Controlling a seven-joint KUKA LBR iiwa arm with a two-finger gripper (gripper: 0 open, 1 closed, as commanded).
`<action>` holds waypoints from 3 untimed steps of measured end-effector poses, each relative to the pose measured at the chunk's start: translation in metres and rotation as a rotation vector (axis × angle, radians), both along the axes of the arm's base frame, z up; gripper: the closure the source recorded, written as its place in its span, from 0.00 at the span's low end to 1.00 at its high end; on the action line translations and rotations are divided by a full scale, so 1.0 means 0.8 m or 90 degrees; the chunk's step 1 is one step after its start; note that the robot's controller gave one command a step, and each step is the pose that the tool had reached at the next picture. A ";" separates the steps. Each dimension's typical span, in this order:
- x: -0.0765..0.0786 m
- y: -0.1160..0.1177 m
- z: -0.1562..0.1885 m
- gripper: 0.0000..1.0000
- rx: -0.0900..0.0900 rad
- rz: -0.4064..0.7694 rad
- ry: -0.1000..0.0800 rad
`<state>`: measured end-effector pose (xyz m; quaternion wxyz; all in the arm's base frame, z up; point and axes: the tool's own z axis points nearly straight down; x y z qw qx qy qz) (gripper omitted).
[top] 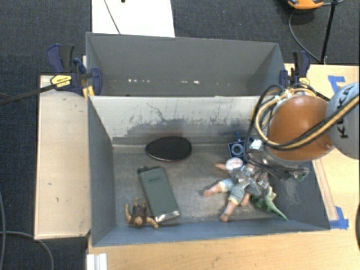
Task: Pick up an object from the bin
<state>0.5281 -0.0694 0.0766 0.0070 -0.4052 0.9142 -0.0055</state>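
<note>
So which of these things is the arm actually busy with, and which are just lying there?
In play: gripper, with the doll and green dinosaur right by it.
Lying about: black disc, grey case, brown figure, blue piece.

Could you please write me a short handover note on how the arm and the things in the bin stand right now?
Gripper: low in the right part of the grey metal bin, over the small doll in grey clothes, close beside the green toy dinosaur. Whether it grips anything cannot be told.
Other things: black oval disc near the back wall; dark green flat rectangular case left of centre; small brown figurine at the front left; small blue piece just behind the gripper.
Done: the arm is down among the things.
Left: a sure grasp, and the lift out of the bin.
</note>
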 end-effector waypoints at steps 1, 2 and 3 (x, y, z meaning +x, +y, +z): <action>0.001 0.000 0.006 1.00 0.001 -0.005 0.002; 0.000 0.001 0.016 1.00 0.003 -0.006 0.003; 0.000 0.002 0.032 1.00 0.004 -0.006 0.006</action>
